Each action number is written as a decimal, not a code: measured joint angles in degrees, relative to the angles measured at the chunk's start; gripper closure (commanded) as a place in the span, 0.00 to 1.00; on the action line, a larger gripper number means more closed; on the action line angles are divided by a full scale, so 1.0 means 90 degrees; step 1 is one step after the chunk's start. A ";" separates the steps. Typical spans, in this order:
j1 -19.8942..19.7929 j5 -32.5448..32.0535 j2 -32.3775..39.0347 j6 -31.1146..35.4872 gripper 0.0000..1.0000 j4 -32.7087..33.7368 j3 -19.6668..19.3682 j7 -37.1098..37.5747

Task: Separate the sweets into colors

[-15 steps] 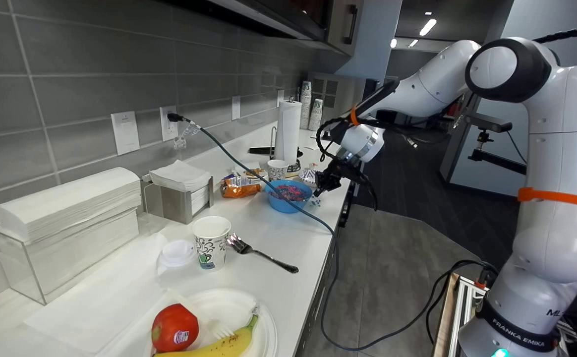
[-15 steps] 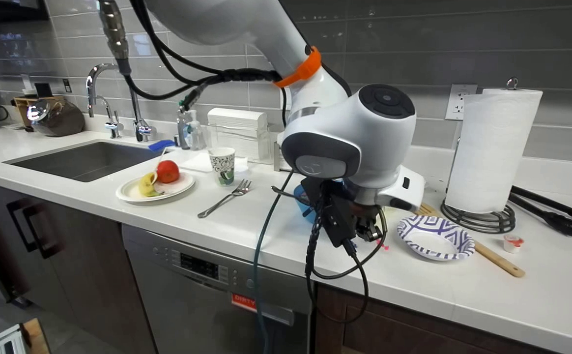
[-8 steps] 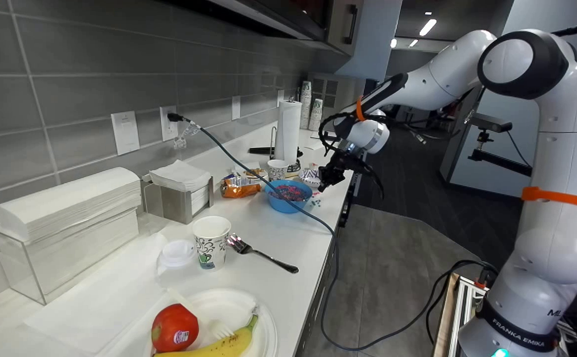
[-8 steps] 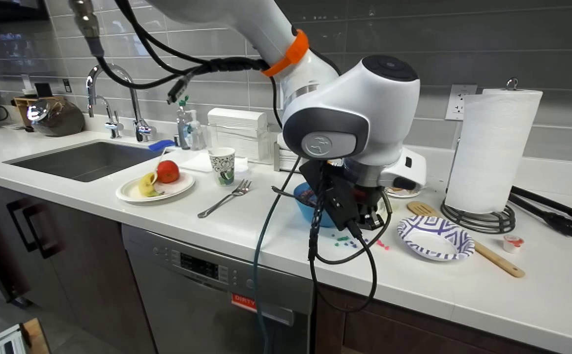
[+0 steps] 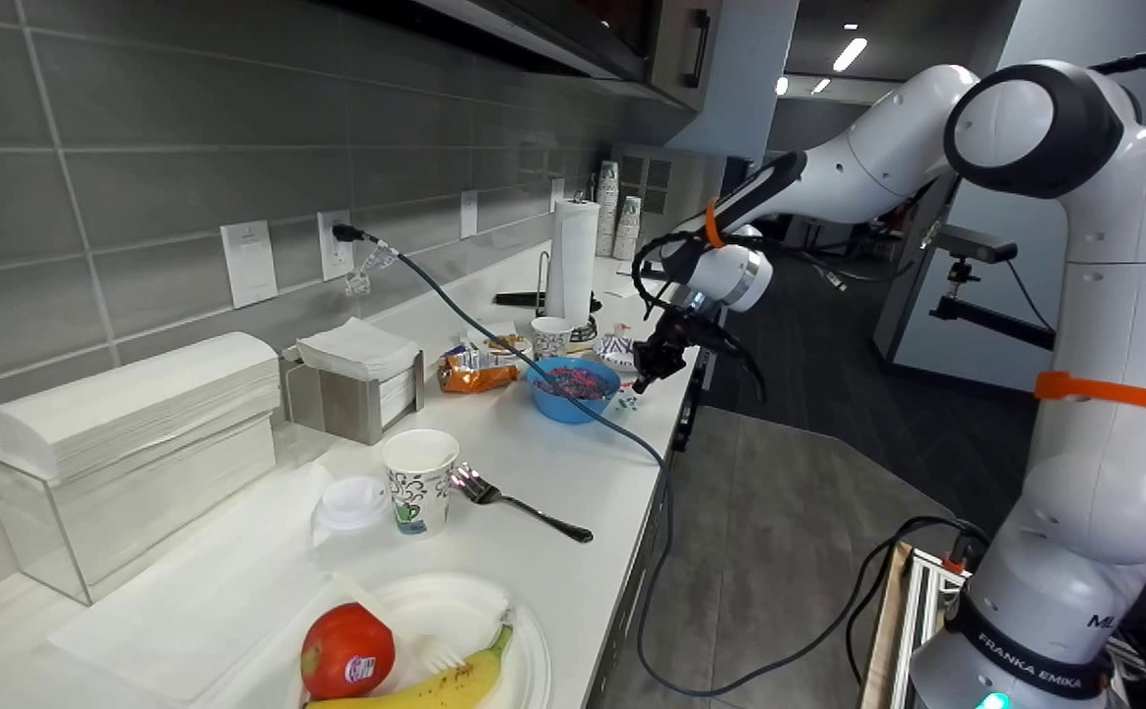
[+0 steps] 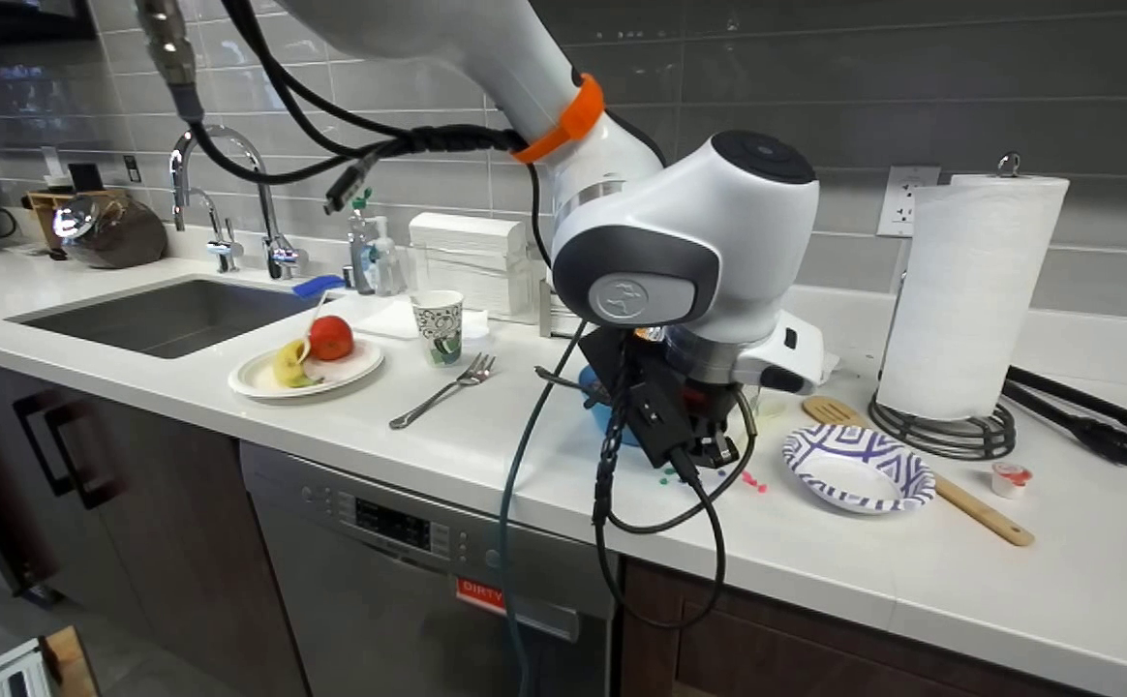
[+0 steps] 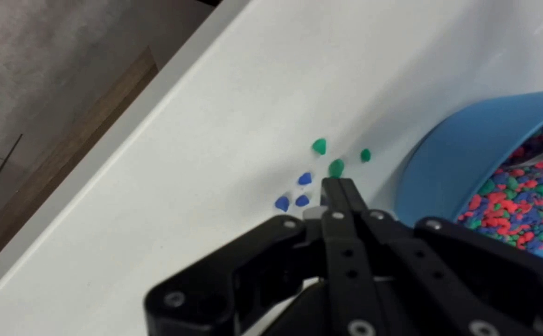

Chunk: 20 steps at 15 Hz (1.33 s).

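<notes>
Wrist view: tool [image 7: 338, 181] at lower centre, jaws pressed together, nothing between. At frame centre, near tool: green sweets [image 7: 319, 146], blue sweets [image 7: 282, 203] on worktop [image 7: 206, 163]. Right edge: bowl [image 7: 458, 154] of mixed sweets [image 7: 523, 210].

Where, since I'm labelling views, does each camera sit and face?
Wrist view: behind the claw, seen shut, looking down at sweets and blue bowl.
An exterior view: near the plate, looking along the counter; arm, base, claw show.
An exterior view: in front of the counter, facing the wall; arm shows, claw partly.
Both exterior views share plate and fork.
</notes>
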 measured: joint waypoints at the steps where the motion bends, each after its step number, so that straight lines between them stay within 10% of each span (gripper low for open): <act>1: 0.0000 -0.0007 0.0019 0.0000 1.00 -0.0016 0.0000 0.0000; 20: -0.0073 0.0517 0.0320 0.0374 1.00 0.0031 0.0180 -0.0879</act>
